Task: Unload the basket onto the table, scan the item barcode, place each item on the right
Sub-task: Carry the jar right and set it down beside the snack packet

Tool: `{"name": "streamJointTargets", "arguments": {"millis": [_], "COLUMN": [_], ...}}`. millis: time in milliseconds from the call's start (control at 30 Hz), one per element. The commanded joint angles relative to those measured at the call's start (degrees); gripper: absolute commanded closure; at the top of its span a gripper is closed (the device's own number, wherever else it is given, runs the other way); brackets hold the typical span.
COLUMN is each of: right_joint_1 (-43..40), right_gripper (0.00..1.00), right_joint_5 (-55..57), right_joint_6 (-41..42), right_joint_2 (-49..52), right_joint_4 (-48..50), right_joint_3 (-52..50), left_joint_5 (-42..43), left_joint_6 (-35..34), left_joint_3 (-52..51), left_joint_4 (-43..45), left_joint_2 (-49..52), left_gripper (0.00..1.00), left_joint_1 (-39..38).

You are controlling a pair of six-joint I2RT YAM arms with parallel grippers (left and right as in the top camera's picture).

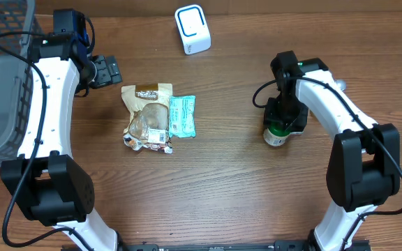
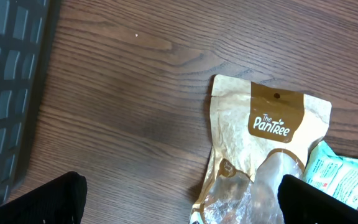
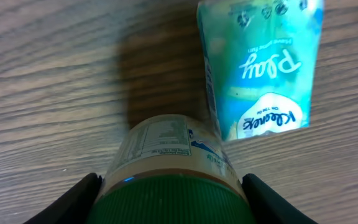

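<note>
A jar with a green lid [image 1: 276, 134] is at the right of the table, under my right gripper [image 1: 279, 125]. In the right wrist view both black fingers [image 3: 79, 199] press the sides of the green lid [image 3: 173, 199], so my right gripper [image 3: 173, 208] is shut on the jar. Its printed label [image 3: 163, 134] faces the camera. I cannot tell whether the jar rests on the wood. A white scanner [image 1: 192, 28] stands at the back centre. My left gripper [image 1: 109, 70] hangs open and empty at the back left, just left of a gold PanTree pouch [image 2: 263, 143].
The gold pouch [image 1: 147, 115] and a teal Kleenex pack [image 1: 183, 115] lie side by side at the table's middle. Another Kleenex pack lies beyond the jar. A grey mesh basket [image 1: 2, 77] fills the far left edge [image 2: 5, 93].
</note>
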Motion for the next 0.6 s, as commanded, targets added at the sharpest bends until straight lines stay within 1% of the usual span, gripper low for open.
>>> {"name": "streamJointTargets", "arguments": {"millis": [0,33,67,133,200,233,367,567], "right_joint_1": [0.15,0.13,0.15,0.15,0.15,0.15,0.20,0.20], "right_gripper": [0.21,0.06,0.00,0.00,0.00,0.00,0.00,0.00], "right_joint_5": [0.68,0.68,0.96,1.95,5.05,5.79,5.57,5.57], "right_joint_6": [-0.22,-0.22,-0.22,-1.09,-1.60,-3.13,-4.48,-4.50], "right_joint_2": [-0.68,-0.68,-0.70,-0.72,-0.81,-0.81,-0.81,-0.76], "right_joint_4": [1.46,1.64,1.77,0.61,-2.45,-3.85,-3.02,-0.17], "right_joint_3": [-2.05,-2.12,-2.03,-0.22,5.31,9.57,19.04,19.50], "left_joint_5": [0.22,0.22,0.22,0.22,0.22,0.24,0.22,0.22], "left_joint_6": [1.11,1.11,1.11,1.11,1.11,1.11,1.11,1.11], "left_joint_3": [0.90,0.90,0.90,0.90,0.90,0.90,0.90,0.90], "left_joint_4": [0.00,0.02,0.00,0.02,0.02,0.02,0.02,0.00], "left_joint_2": [-0.26,-0.24,-0.26,-0.26,-0.24,-0.24,-0.24,-0.26], "left_gripper": [0.00,0.01,0.01,0.01,0.00,0.00,0.01,0.00], "left_joint_1": [-0.11,-0.11,-0.11,-0.11,-0.11,-0.11,-0.11,-0.11]}}
